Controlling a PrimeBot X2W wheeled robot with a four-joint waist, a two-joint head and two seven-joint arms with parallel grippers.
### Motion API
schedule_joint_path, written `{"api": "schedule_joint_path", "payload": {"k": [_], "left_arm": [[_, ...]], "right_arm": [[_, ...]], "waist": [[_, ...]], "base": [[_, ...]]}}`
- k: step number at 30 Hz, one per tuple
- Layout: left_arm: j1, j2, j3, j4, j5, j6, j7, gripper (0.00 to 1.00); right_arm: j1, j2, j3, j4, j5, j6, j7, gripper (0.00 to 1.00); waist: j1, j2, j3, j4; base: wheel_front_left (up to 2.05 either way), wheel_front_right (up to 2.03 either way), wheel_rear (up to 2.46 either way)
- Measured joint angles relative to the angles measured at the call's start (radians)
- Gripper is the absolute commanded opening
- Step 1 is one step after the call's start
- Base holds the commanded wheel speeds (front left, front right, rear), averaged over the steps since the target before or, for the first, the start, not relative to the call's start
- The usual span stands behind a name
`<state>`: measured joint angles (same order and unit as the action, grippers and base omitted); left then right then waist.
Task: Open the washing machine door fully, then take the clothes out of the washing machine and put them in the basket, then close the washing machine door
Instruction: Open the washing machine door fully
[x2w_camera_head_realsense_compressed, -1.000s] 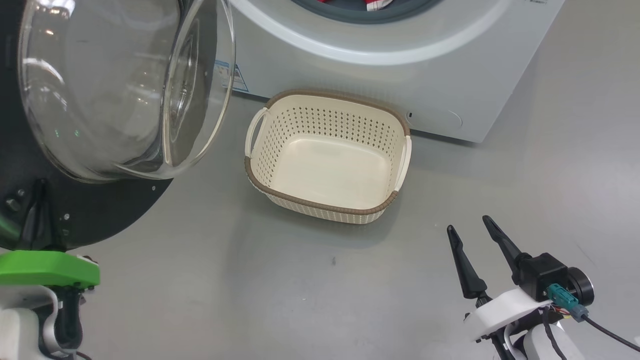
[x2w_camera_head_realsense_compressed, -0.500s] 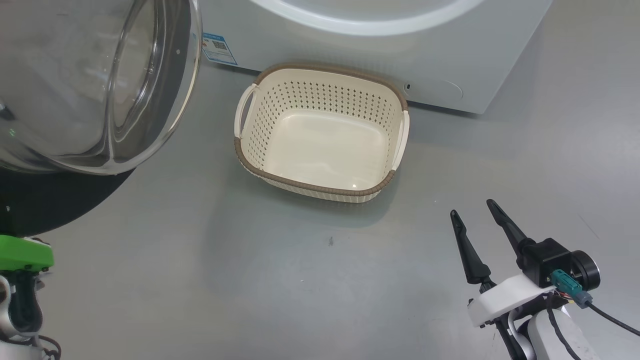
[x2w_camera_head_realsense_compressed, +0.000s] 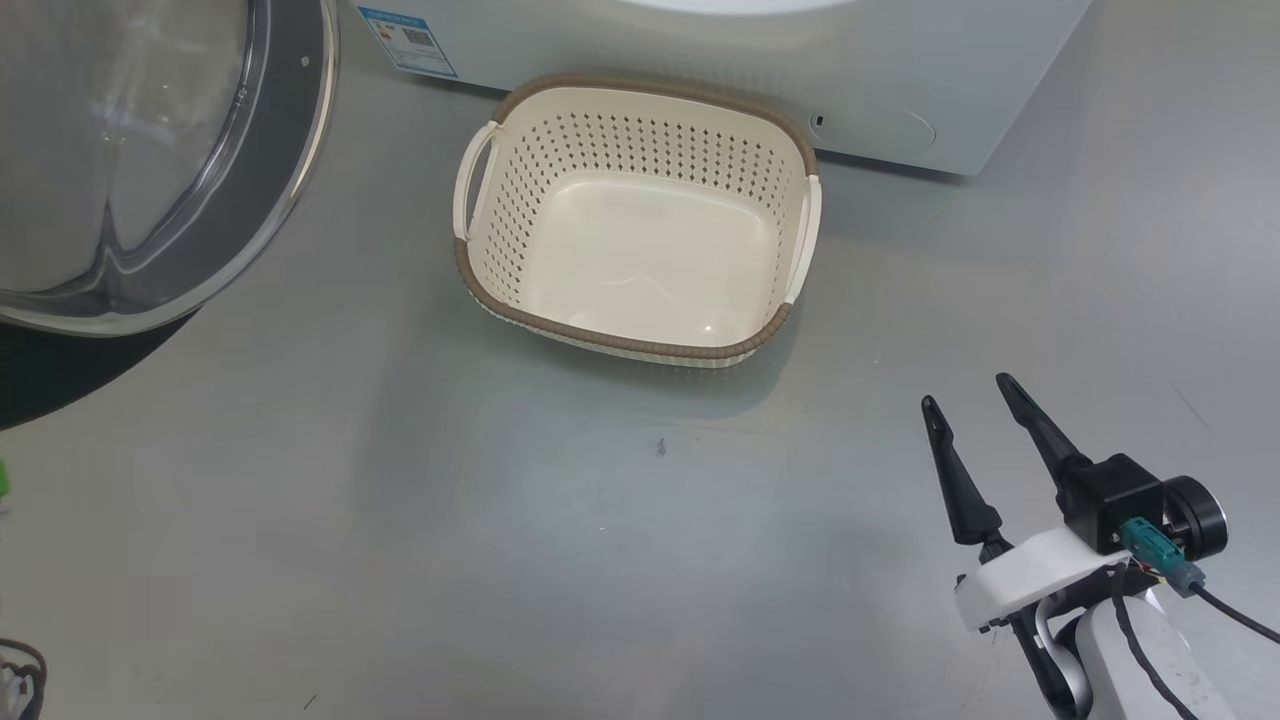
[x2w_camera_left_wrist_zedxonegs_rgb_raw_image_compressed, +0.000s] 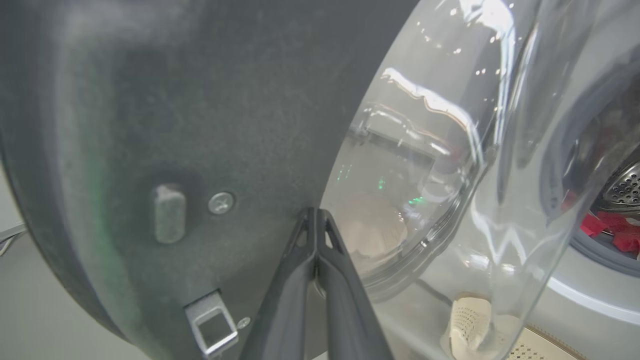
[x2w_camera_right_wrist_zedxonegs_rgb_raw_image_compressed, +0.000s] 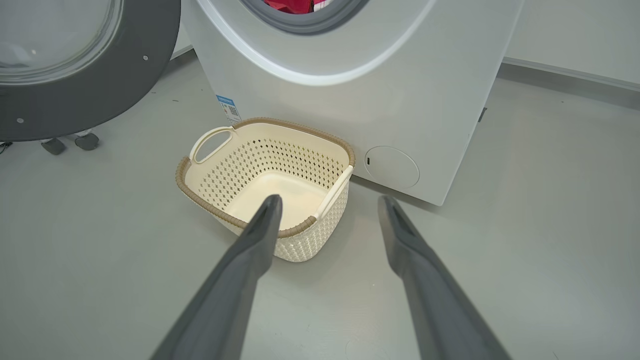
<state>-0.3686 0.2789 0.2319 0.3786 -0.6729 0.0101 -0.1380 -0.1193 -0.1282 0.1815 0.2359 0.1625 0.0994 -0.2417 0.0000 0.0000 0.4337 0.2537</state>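
My left gripper is pressed together, right gripper spread. The washing machine door stands open, upper left; clothes not yet unloaded, basket empty.

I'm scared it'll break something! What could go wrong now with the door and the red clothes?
1. The shut left tool meets the door with just its tips, right beside the glass; it might slip off.
2. The clothes are in the drum, and the basket below is small, so one could drop onto the floor.
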Motion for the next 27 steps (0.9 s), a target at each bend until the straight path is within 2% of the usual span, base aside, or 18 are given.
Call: {"api": "schedule_joint_path", "payload": {"k": [16, 27], "left_arm": [[-0.061, 0.022, 0.004, 0.126, -0.005, -0.034, -0.024, 0.0], [-0.068, 0.023, -0.045, 0.166, 0.03, -0.06, -0.059, 0.0]], "right_arm": [[-0.016, -0.004, -0.004, -0.004, -0.005, -0.005, 0.007, 1.0], [-0.019, 0.008, -0.004, 0.027, 0.0, -0.005, 0.007, 1.0]], "waist": [[0.0, 0.0, 0.026, 0.005], [0.0, 0.0, -0.026, 0.003]], "base": [[0.0, 0.0, 0.0], [0.0, 0.0, 0.0]]}}
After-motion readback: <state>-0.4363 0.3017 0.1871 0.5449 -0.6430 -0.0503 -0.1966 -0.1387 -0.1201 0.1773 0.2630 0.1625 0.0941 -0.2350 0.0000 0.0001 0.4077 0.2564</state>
